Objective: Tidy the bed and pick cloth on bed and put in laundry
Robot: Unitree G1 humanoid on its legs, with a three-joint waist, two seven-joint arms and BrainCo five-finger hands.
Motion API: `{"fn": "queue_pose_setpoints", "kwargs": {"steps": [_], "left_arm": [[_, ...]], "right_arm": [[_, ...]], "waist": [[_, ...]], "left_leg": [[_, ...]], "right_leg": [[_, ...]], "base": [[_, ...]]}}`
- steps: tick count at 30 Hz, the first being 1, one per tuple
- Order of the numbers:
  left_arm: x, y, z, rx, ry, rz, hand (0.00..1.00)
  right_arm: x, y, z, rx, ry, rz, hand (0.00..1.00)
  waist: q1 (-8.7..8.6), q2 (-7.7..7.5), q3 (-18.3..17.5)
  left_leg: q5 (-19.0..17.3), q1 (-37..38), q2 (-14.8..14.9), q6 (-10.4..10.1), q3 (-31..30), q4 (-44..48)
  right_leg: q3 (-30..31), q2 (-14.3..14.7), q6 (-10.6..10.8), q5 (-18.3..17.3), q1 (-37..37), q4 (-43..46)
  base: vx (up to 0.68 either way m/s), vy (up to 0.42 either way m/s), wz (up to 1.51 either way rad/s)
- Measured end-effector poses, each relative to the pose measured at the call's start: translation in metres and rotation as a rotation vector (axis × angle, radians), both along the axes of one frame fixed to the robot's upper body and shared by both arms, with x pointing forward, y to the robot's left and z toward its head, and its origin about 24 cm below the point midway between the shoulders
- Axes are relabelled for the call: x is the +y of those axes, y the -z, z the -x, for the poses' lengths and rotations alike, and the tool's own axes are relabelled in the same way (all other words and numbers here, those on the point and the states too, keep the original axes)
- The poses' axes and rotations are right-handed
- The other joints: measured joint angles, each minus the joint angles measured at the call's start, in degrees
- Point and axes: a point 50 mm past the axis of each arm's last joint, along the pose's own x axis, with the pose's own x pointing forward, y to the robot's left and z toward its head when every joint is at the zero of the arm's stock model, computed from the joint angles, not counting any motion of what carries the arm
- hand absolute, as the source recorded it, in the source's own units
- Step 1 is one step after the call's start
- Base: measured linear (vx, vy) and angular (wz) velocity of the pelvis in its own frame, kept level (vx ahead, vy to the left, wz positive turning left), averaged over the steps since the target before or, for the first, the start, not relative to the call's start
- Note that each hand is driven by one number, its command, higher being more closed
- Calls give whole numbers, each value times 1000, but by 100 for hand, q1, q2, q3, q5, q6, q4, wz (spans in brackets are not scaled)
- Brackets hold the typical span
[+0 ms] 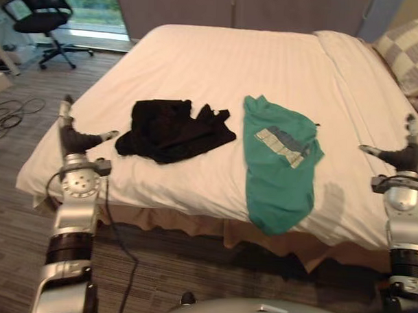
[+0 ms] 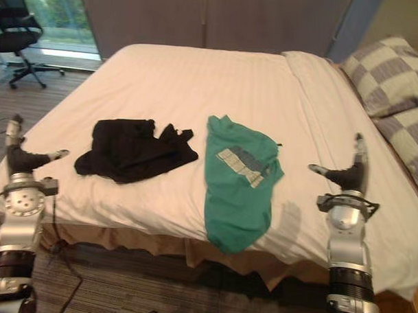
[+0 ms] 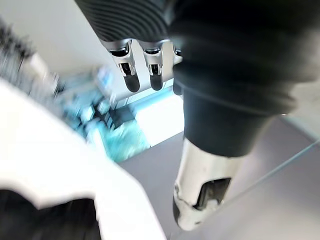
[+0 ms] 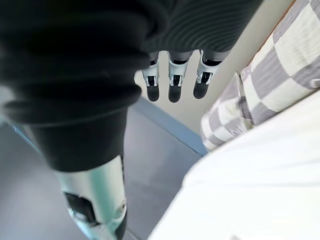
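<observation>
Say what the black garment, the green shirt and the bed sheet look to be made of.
The black garment: soft matte fabric, probably a knit; it lies crumpled in limp folds.
The green shirt: matte jersey-like cloth, likely cotton; it drapes limply over the bed's edge.
The bed sheet: pale woven cloth, seemingly cotton, with faint stripes running through it.

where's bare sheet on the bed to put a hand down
Bare: the far half of the bed beyond both clothes, and the strip between green shirt and pillows. Crowded: the narrow gap between black cloth and shirt.
</observation>
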Motion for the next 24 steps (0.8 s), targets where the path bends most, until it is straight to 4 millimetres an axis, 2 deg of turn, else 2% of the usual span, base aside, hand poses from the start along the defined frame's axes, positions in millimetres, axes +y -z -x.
{"fn": "queue_pose_setpoints", "kwargs": {"steps": [3,7,9,11,13,15,17,19,21,24], "left_arm": [[0,-1,-13,37,-21,27,0],[-4,-25,-29,-10,-18,-9,0],[4,-50,-35,-48,-38,-86,0],[15,-73,-37,-83,-65,-128,0],[25,-95,-40,-89,-103,-202,0],[38,-128,-38,-136,-148,-258,0],[45,-148,-35,-161,-173,-311,0],[53,-179,-29,-204,-214,-377,0],[57,-200,-26,-246,-239,-382,0],[58,-218,-24,-274,-251,-406,0]], "right_arm": [[25,6,-9,36,-89,14,0],[30,8,-10,55,-120,16,0],[33,0,-9,18,-137,25,0],[34,-5,-5,-9,-145,34,0],[33,1,1,2,-146,36,0],[32,10,8,29,-142,30,0],[33,15,13,36,-140,23,0],[38,23,17,39,-135,-13,0],[48,26,25,16,-137,-56,0],[57,27,32,-19,-139,-94,0]], "waist": [[-153,176,206],[-219,285,464],[-319,286,624],[-327,259,721],[-327,240,766],[-324,212,936],[-315,210,948],[-299,156,1128],[-281,137,1232],[-237,115,1364]], "left_leg": [[135,-293,175,-23,180,-27],[281,-639,349,-36,322,-28],[315,-939,402,-83,347,-28],[317,-1146,405,-86,371,-28],[350,-1316,393,-99,386,-27],[381,-1409,382,-97,426,-26],[404,-1556,366,-108,451,-24],[483,-1649,359,-13,492,1],[536,-1767,359,0,514,4],[542,-1885,366,1,530,3]], "right_leg": [[248,160,30,186,-387,-86],[439,327,38,462,-845,-129],[487,358,31,595,-1161,-172],[552,362,90,713,-1380,-224],[571,345,92,818,-1536,-273],[619,312,146,862,-1665,-242],[643,306,157,867,-1844,-199],[680,288,172,867,-1992,-102],[678,297,166,848,-2139,-21],[669,302,158,778,-2305,104]], "base": [[-212,-59,-53],[-215,-28,-34],[-196,6,-13],[-139,20,-15],[-83,26,-7],[-34,18,-4],[2,14,-5],[36,31,-3],[43,7,3],[22,-6,3]]}}
